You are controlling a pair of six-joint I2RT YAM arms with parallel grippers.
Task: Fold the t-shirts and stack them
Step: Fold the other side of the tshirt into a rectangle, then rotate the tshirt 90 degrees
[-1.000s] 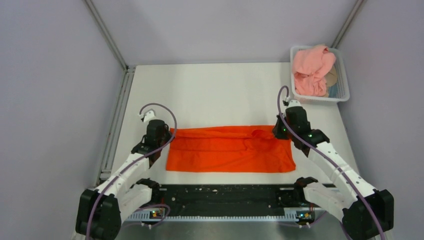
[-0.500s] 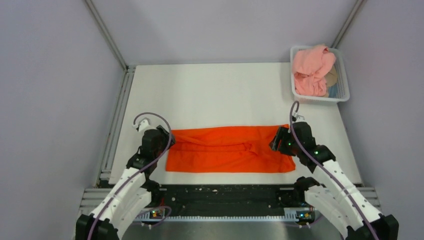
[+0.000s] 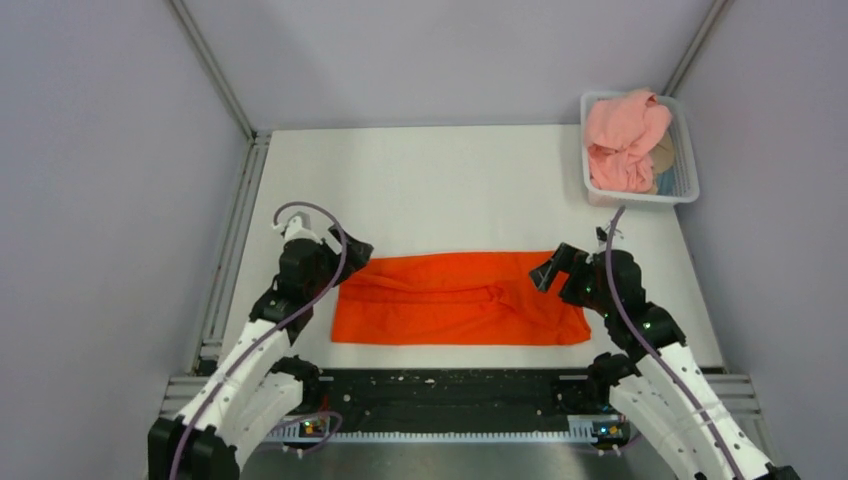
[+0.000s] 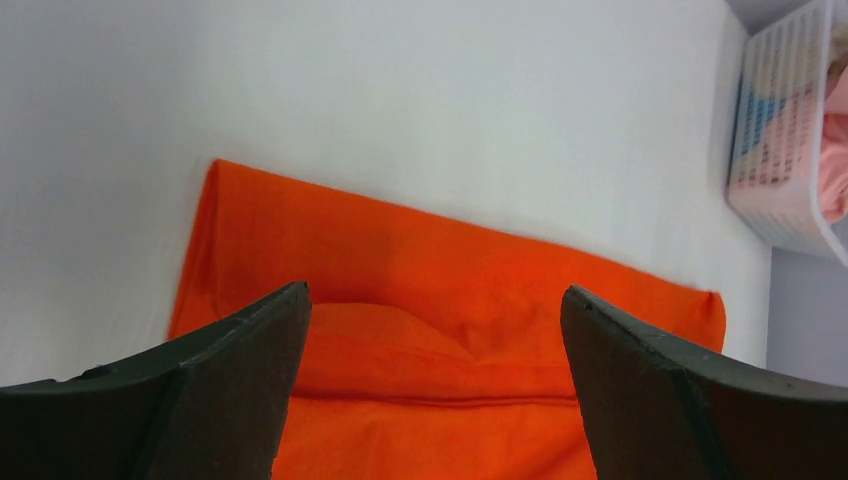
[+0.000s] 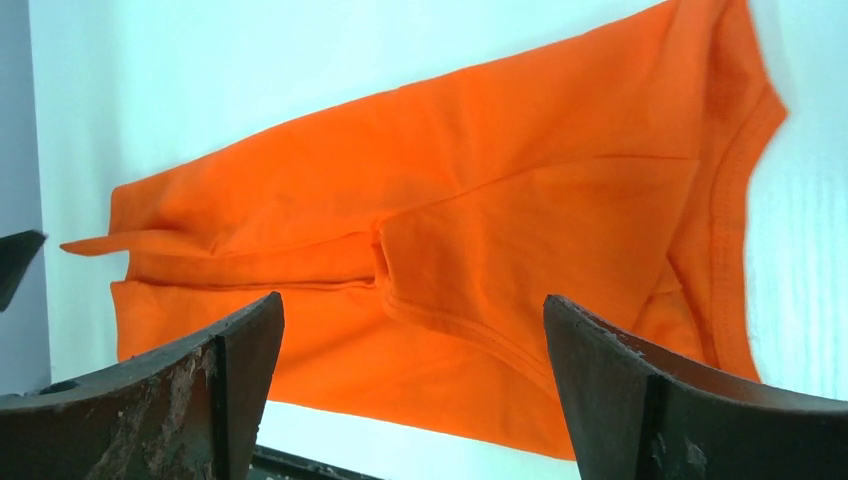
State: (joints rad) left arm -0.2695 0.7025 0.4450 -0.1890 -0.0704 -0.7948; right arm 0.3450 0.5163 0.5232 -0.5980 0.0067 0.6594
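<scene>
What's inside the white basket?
A crumpled pink t-shirt fills most of the basket. Beside it tan and blue patches show; what they are, and anything underneath, is covered.

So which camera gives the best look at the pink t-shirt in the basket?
The top external view: the pink t-shirt shows from above, crumpled in the white basket. The left wrist view catches only a pink sliver at its right edge; the right wrist view misses it.

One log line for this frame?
left gripper: open; right gripper: open; orange t-shirt: folded strip on table; pink t-shirt: bunched in basket
</scene>
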